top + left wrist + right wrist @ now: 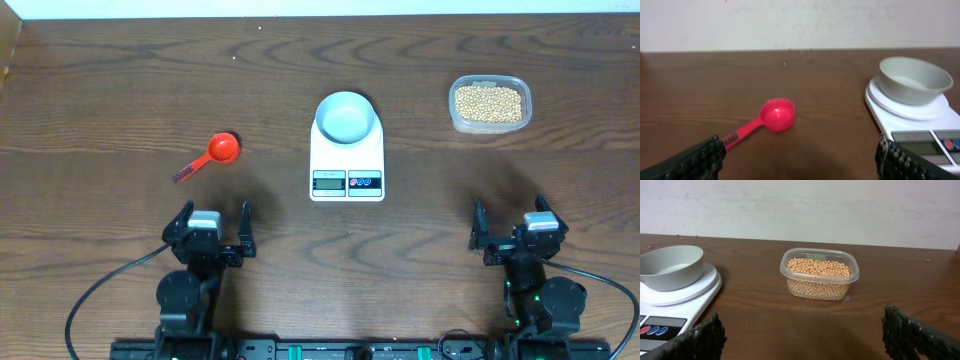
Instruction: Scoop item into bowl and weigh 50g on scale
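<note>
The pale blue-white bowl (pixel 347 117) sits empty on the white scale (pixel 347 165), mid-table; both show in the left wrist view, bowl (pixel 914 80) and scale (pixel 920 125), and in the right wrist view, bowl (pixel 670 267) and scale (pixel 675 305). The tan beans (pixel 488 102) fill a clear tub (pixel 456 117) at the back right, also seen in the right wrist view (pixel 819 272). A red scoop (pixel 212 154) lies left of the scale, cup up (pixel 771 116). My left gripper (pixel 209 228) and right gripper (pixel 520 228) are open and empty near the front edge.
A few stray beans (pixel 785 63) lie on the dark wooden table near the far edge. A white wall stands behind the table. Cables run from both arm bases at the front.
</note>
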Motion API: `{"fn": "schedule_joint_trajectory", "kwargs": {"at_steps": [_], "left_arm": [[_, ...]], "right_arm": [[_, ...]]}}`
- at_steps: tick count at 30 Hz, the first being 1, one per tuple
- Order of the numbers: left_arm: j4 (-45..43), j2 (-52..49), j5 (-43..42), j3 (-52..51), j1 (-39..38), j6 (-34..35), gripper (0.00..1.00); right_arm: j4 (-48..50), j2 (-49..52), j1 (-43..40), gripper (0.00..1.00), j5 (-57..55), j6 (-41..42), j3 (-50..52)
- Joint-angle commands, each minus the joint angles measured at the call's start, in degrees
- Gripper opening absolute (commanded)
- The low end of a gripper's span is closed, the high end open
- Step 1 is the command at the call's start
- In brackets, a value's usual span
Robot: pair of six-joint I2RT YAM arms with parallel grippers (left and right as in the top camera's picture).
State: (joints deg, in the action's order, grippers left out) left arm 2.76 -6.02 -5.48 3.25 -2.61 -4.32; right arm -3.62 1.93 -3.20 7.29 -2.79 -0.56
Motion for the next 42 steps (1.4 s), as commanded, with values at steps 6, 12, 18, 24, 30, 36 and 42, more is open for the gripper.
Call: {"fn": "schedule_joint_trajectory", "kwargs": {"at_steps": [6,12,18,24,30,36,42], "left_arm": [[1.0,-18.5,-3.8,13.9,0.3,0.5,0.98],[7.3,-34.0,-7.0,26.0,0.3,0.4,0.98],[16.0,-46.5,-7.7,37.6,0.3,0.2,0.98],[27.2,-57.7,-8.4,49.6,0.3,-3.1,0.98],[33.7,-66.0,-10.9,57.4,2.5,-7.1,0.98],[30.9,-69.5,-13.6,57.7,5.1,-7.5,0.98],[27.0,-71.3,-13.6,57.7,5.1,-7.5,0.98]], "right_arm": [[-0.1,-0.5,-0.2,0.99,0.4,-0.7,0.2],[-0.1,-0.5,-0.2,0.99,0.4,-0.7,0.2],[-0.1,-0.5,-0.2,0.99,0.4,-0.7,0.2],[-0.1,-0.5,-0.2,0.99,0.4,-0.7,0.2],[-0.1,-0.5,-0.2,0.99,0.4,-0.7,0.2],[-0.1,-0.5,-0.2,0.99,0.4,-0.7,0.2],[-0.1,-0.5,-0.2,0.99,0.4,-0.7,0.2]]}}
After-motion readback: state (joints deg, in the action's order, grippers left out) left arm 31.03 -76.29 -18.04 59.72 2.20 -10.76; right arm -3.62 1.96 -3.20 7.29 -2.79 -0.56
